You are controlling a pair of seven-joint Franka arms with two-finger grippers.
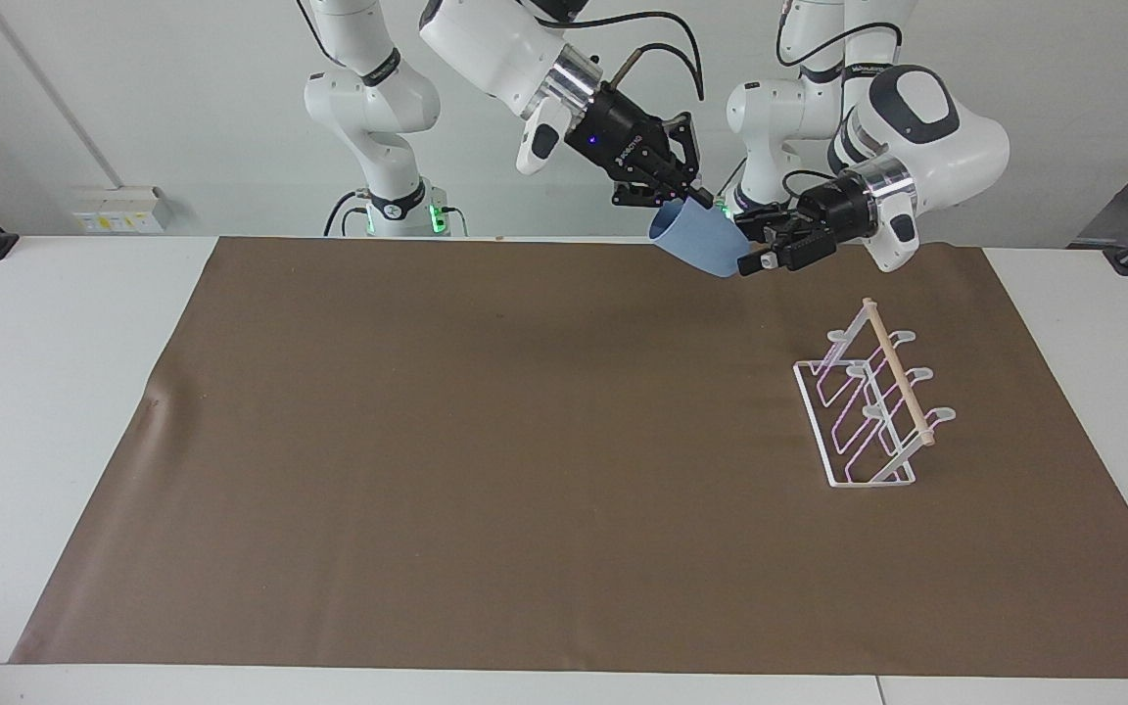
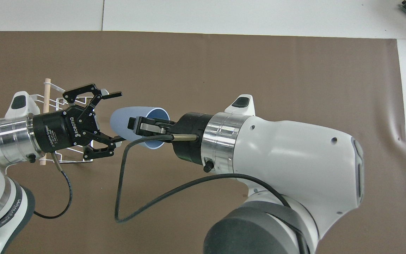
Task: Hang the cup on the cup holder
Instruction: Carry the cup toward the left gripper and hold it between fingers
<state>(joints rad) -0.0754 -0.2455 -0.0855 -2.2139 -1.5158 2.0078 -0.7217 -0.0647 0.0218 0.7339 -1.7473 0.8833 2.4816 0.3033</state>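
Cup (image 1: 696,245) is up in the air over the brown mat (image 1: 525,441), at the edge nearest to us robots, and it lies almost on its side. We hold it so with our right gripper (image 1: 686,201): one finger goes inside the mouth and the other presses outside the wall, so this gripper is clamped on the rim. In this way the closed base points toward our left gripper (image 1: 760,257), which hangs just beside the base with its fingers spread apart. We judge that this is a handover, because the cup holder (image 1: 868,411) stands on the mat toward the left arm's end of the table, well apart from the cup. The prongs of the holder are slanted upward, so the cup must probably arrive mouth down.
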